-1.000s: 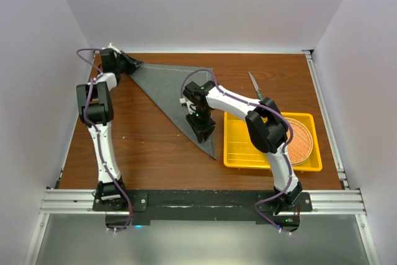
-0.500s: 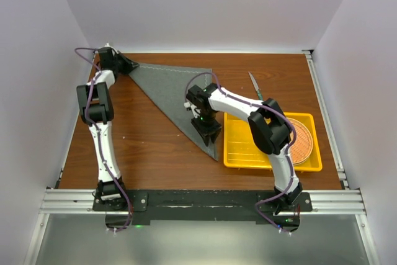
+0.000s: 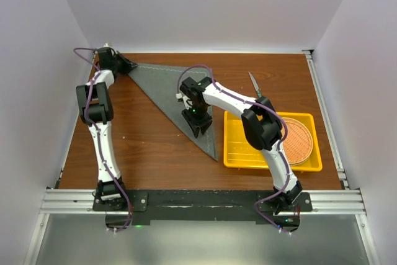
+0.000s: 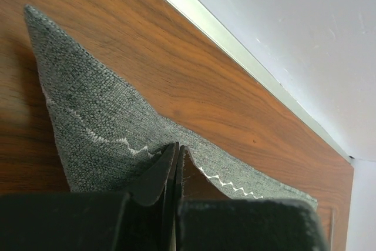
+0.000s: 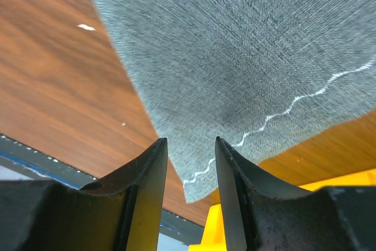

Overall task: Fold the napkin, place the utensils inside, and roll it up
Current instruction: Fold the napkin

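On the left half of the table (image 3: 142, 147) the napkin (image 3: 170, 94) lies folded into 1 triangle, its long edge running on a diagonal from the far-left corner down to a tip near the middle. The left gripper (image 4: 177, 148) is pinched tight on the far-left corner of the cloth, jaws together with the fabric between them. The right gripper (image 5: 189, 145) hangs above the near tip, jaws apart and nothing between them; whether it touches the cloth I cannot tell. Only 1 of the utensils (image 3: 255, 85) shows, a teal piece on bare wood just beyond the far edge of the yellow tray (image 3: 239, 153), which holds a woven mat (image 3: 298, 141). It lies right of and farther out than the right gripper, its long axis running roughly near to far with a slight lean. The right arm is clearly the nearer, so fetching it looks like that arm's job
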Available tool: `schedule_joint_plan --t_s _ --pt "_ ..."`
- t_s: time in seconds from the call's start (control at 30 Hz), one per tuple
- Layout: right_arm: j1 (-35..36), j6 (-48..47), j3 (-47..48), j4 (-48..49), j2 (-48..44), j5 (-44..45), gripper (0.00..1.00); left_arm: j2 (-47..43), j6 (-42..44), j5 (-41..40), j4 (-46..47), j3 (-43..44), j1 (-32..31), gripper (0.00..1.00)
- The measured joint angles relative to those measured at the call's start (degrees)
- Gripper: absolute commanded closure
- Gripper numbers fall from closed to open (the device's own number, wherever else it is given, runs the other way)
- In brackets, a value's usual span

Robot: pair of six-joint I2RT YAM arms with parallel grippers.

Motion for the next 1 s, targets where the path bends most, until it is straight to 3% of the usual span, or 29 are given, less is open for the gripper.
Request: schedule_joint_plan --t_s 0.33,0.5,0.67,0.73,0.87,1.0 --pt "0.02 1.88 -13.4 5.95 -4.22 -3.04 0.59 -2.64 4.96 -3.63 -3.32 -2.14 0.98 1.0" --pt "0.87 2.34 -15.54 7.58 -5.31 -5.51 0.57 -4.13 9.4 -5.31 -7.41 -2.21 2.14 0.98" --pt "2.03 2.99 -14.88 7.52 -5.99 -5.99 0.36 -6.01 13.75 -6.56 -12.46 -2.08 2.45 0.79" --pt "2.12 3.5 -14.58 7.21 -7.85 -5.49 0.33 -7.39 15.02 -6.58 -14.82 -2.08 2.45 0.73" --pt "0.92 4.26 -13.14 6.03 -13.27 -4.66 0.25 -12.11 16.24 -5.4 -18.03 -2.93 2.23 0.69" --pt "-3.1 5.57 -11.17 5.9 -16.83 -4.24 0.22 -22.95 16.04 -3.08 -17.57 -11.17 0.98 0.69"
